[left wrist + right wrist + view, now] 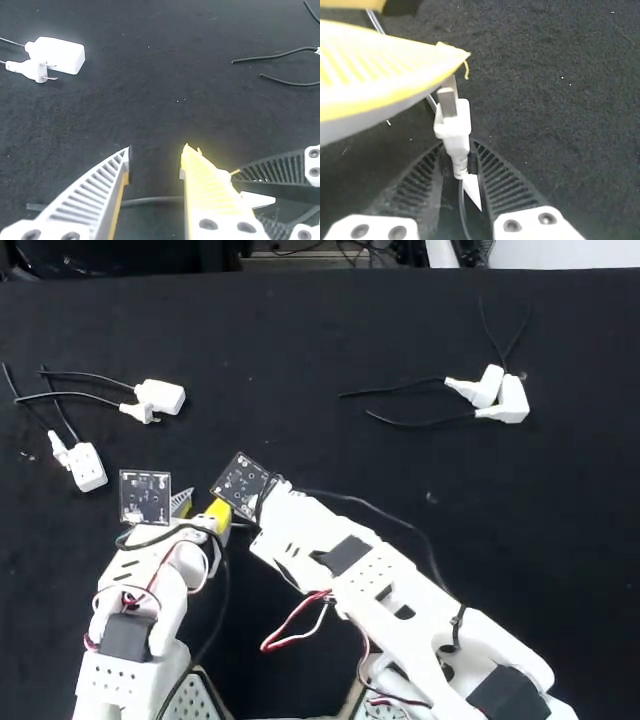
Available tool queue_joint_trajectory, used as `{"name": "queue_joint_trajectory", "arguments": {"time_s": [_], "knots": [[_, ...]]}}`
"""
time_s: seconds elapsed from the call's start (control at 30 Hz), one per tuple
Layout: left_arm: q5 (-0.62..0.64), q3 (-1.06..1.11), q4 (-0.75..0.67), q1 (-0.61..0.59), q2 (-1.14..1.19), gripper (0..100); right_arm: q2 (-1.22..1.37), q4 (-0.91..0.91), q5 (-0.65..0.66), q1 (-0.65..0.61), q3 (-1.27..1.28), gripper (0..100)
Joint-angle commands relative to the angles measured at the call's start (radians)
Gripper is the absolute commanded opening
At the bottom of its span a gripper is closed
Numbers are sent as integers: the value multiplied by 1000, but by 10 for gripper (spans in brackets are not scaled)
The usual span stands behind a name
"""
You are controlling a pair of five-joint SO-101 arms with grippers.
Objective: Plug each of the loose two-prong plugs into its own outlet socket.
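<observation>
From where I stood, the right end effector [457, 150] was clamped on a white plug [454, 125] by its body. The two prongs were left bare and pointing forward, which looked like a hold chosen so they could go straight into a socket. The left end effector [156, 148] sat just beside it, low over the black desk [350, 330], its fingers apart and holding nothing. Its yellow finger [380, 55] hung very close over the prongs, perhaps to steady the plug, and a thin cable [150, 201], likely the plug's own, ran across under the gap. The held plug was in no socket. As for the sockets, an outlet block [162, 396] lay at the far left with nothing in it, and a loose plug [138, 412] lay just beside it with its prongs showing. Nearer the arms, a smaller block [90, 468] touched another plug [58, 448], but I could not tell whether that one was seated. Well apart on the far right, a pair of white pieces [490, 385] touched at an angle; joined or not, I could not say.
</observation>
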Motion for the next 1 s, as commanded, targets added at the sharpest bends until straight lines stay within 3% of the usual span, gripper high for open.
{"name": "queue_joint_trajectory", "arguments": {"time_s": [0.0, 0.33, 0.57, 0.83, 0.97], "knots": [[-3, -90, 3, -15, -3, 173, 5, -29, -3, -18, -13, 11], [-2, -101, 3, -67, -3, 175, 5, -29, -3, -20, -12, 11], [-11, -91, 6, 35, -3, 177, 5, -29, -2, -55, -7, 11], [-15, -47, -2, 35, -2, 177, -2, -26, -3, -32, -7, 11], [-87, -19, -6, 35, -2, 174, -2, -26, -3, -6, -13, 11]]}}
